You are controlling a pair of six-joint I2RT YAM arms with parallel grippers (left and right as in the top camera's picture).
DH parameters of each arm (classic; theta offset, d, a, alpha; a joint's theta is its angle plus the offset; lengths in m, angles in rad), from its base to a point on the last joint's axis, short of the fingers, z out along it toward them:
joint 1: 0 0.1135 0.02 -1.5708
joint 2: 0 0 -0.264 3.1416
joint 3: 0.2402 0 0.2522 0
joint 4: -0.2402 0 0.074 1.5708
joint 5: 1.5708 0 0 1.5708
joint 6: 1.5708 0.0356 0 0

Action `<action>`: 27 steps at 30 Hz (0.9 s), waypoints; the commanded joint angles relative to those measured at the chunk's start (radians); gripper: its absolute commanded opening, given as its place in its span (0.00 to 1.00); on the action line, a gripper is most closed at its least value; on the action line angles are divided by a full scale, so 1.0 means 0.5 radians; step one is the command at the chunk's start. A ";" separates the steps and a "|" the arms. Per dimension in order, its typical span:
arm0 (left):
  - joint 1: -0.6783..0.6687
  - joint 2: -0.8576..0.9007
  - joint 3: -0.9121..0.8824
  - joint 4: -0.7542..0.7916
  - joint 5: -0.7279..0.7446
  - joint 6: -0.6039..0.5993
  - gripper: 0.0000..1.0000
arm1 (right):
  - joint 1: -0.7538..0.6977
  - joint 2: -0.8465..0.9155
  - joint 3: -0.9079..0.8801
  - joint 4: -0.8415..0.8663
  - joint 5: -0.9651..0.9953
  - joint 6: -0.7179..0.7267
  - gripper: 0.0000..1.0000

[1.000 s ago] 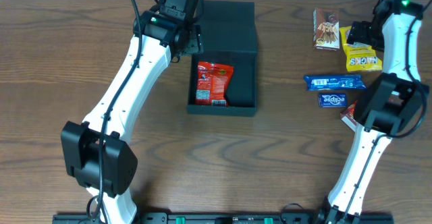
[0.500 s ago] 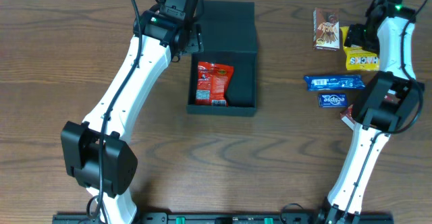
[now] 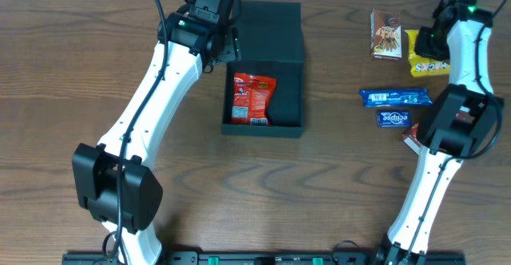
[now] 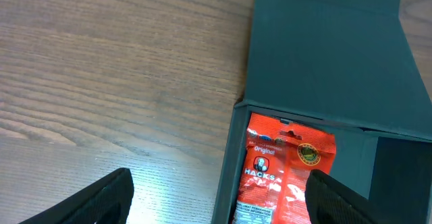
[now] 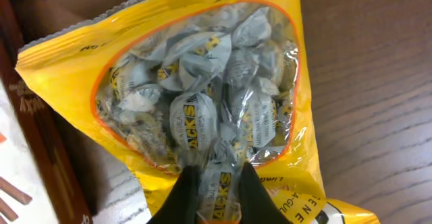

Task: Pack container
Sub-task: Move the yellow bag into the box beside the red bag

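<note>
One red packet [image 3: 252, 99] is already laid in the container [image 3: 271, 29], set mid bench [image 3: 335, 177], lid flapped back. Right hand [image 5: 214, 183] is pinched shut on the yellow candy bag [image 5: 202, 82], presumably for lifting; left hand [image 4: 219, 204] is held wide open, empty, over the box edge.

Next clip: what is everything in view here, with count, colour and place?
container: 1, dark teal-grey, top centre, lid open
red packet: 1, red, inside container
yellow bag: 1, yellow, far right
brown packet: 1, brown and white, left of yellow bag
blue bar: 1, blue, right side
blue pack: 1, blue, just below blue bar
red item: 1, red, mostly hidden under right arm
table: 1, brown wood
left gripper: 1, black, open, over container's left edge
right gripper: 1, black, shut on yellow bag
</note>
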 commanded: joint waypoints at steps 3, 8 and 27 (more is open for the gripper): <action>0.006 0.007 0.044 0.001 -0.043 0.021 0.82 | 0.010 0.063 -0.066 -0.055 -0.015 0.004 0.01; 0.006 0.007 0.051 0.008 -0.044 0.022 0.82 | 0.011 0.026 0.240 -0.220 0.002 0.064 0.01; 0.167 -0.004 0.372 -0.005 -0.165 0.111 0.83 | 0.423 -0.620 0.771 -0.794 -0.137 0.421 0.02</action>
